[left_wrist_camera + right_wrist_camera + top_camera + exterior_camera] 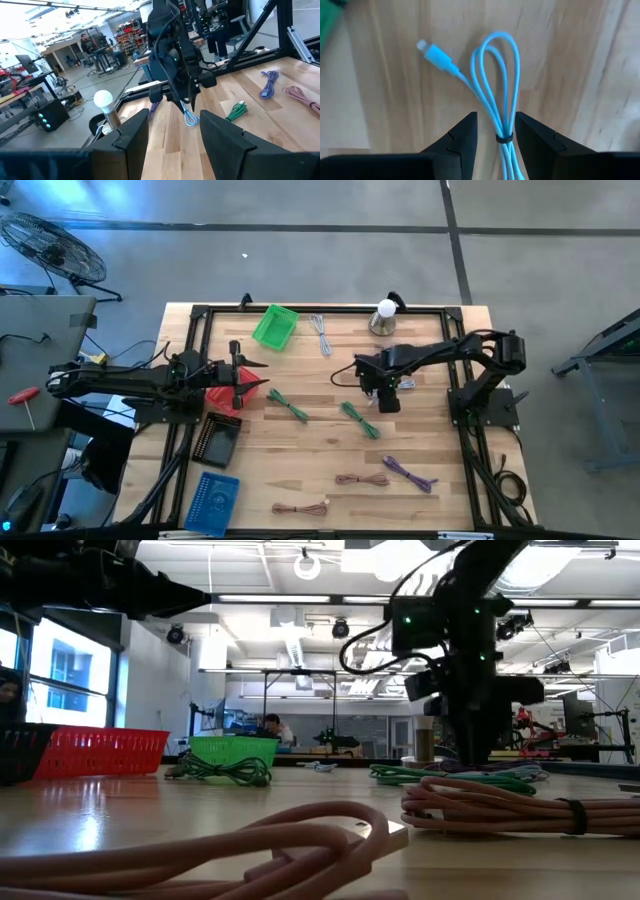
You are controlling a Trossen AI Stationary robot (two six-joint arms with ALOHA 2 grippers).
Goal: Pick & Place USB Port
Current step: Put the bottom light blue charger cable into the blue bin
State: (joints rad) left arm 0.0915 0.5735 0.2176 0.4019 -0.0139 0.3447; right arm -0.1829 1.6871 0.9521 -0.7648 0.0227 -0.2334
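Observation:
A light blue USB cable (496,75), coiled into a long loop and bound by a dark tie (503,138), sits between the fingers of my right gripper (495,120). Its flat connector (433,51) sticks out to one side. That gripper (385,400) is over the middle of the table, right of centre, and is part open around the cable. In the left wrist view the cable's loop (189,118) lies on the table under it. My left gripper (238,375) hovers open and empty at the table's left, beside the red basket (222,396). My right gripper has its two fingers open on either side of the light blue cable bundle near the dark tie (503,138), coming from above and pointing down. The fingers lie across the strands. The loop (189,118) lies on the table beyond the fingers.
A green basket (273,326) and a white cable (320,332) lie near the far edge, with a bulb lamp (385,314) to their right. Two green cables (290,408) (360,420) lie mid-table. Purple (410,473) and pink cables (360,479) lie near the front. Black (218,438) and blue (212,500) baskets sit front left.

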